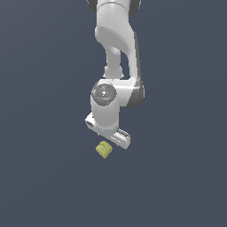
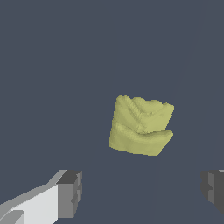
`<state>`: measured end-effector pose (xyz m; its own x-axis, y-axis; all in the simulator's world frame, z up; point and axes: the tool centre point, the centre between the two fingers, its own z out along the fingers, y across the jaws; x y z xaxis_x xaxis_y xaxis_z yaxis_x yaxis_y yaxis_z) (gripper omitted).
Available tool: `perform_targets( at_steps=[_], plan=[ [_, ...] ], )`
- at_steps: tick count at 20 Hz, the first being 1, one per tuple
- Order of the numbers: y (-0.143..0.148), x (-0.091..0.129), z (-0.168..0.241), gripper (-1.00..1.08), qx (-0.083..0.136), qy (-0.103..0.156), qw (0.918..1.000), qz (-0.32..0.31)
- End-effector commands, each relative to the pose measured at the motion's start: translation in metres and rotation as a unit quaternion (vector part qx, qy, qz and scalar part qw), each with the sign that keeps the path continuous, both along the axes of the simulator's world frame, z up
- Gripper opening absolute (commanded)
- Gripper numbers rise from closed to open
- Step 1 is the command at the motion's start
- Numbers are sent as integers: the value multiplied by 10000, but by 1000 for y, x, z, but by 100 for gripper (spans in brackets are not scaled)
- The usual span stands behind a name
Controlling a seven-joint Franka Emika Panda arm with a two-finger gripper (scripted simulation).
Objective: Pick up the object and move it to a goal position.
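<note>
In the wrist view, the two grey fingertips [image 2: 70,192] sit nearest the camera, one at each side of the picture, with a wide gap of bare floor between them. The gripper [image 2: 142,192] is spread wide and holds nothing. One finger shows its white link leading to a dark grey pad; the other is cut off by the picture's edge, so only part of its pad shows.

Beyond the fingertips lies the object [image 2: 140,126], a small olive-yellow lump, roughly cube-shaped, its surface folded into chevron-like ridges. It rests on the dark grey-blue floor [image 2: 52,65], apart from both pads and not between them; it sits past the line that joins the fingertips, about as near the cut-off finger as the white-linked one.

In the exterior view, the object [image 1: 103,149] lies on the floor [image 1: 40,177] just below the white gripper [image 1: 116,137], toward the exterior view's left of the finger bar. Whether the gripper body hangs over it or a little to the side cannot be told from this angle.

Farther up, the white arm [image 1: 117,48] rises from the wrist joint, with its round grey cap, out of the top of the picture.
</note>
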<state>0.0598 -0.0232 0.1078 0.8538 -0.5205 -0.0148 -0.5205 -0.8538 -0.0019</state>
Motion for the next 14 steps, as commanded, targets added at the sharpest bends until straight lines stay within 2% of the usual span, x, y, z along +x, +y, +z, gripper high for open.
perform_targets(
  at_steps=[1, 8, 14],
  plan=[
    [-8, 7, -6, 100, -16, -20, 9995, -306],
    [-22, 16, -16, 100, -46, -49, 9969, -785],
    [-24, 17, -18, 100, -50, -49, 9965, -831]
  ],
)
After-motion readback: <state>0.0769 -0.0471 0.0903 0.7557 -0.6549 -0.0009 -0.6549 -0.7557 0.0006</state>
